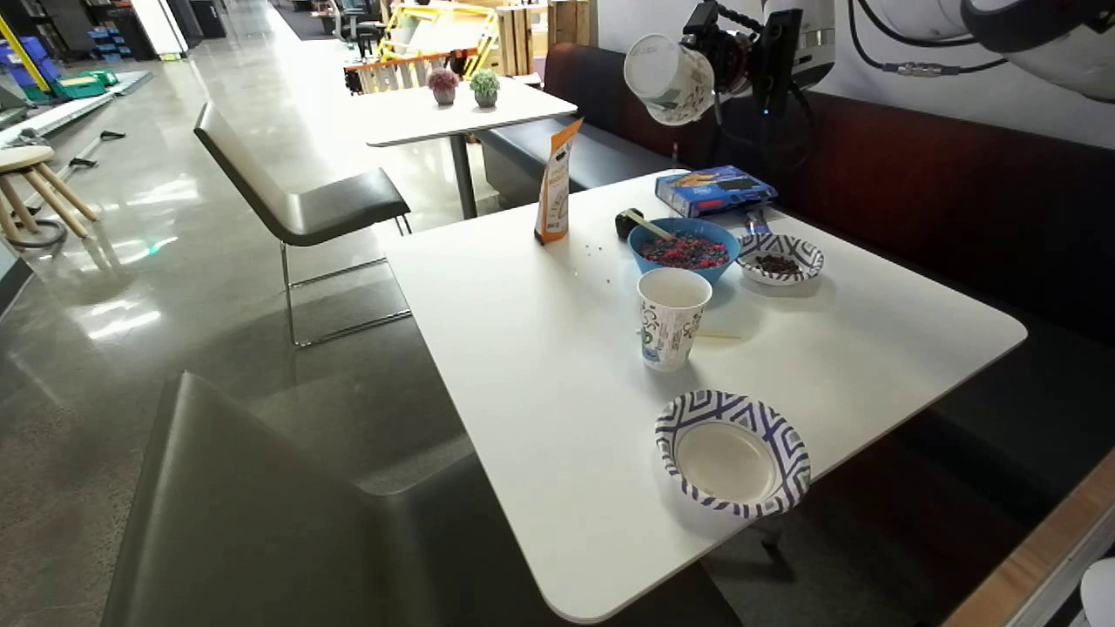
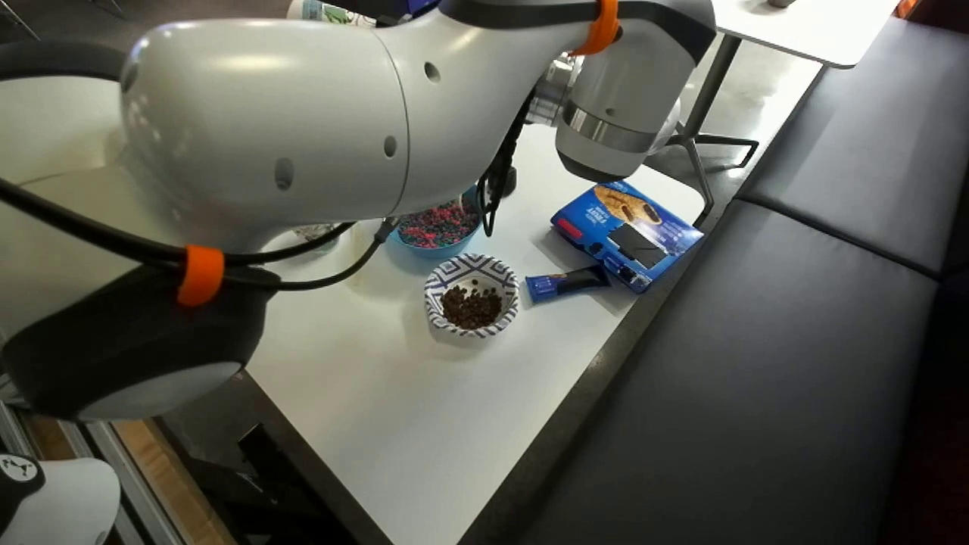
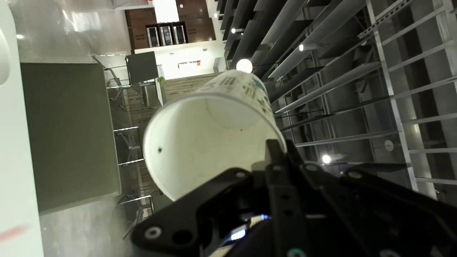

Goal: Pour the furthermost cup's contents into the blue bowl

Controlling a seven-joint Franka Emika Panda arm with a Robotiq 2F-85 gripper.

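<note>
My hand (image 3: 284, 148) is clamped on the wall of the furthermost cup (image 3: 214, 132) at its rim. Cup's in the air, roughly on its side, well off the bench (image 1: 540, 348); inside I see two specks (image 3: 160, 150), so I'd call the pour about done. The blue bowl (image 1: 697, 227) holds red and dark bits (image 1: 684, 253); can't tell if I'm lined up over it. Light pinch, paper could crease; roll mouth up slowly, then lower. To dodge: pale stick (image 1: 652, 227) over the bowl's rim, standing cup (image 1: 672, 322) near it, patterned bowl (image 2: 437, 295) just beside, upright orange bag (image 1: 555, 187).
</note>
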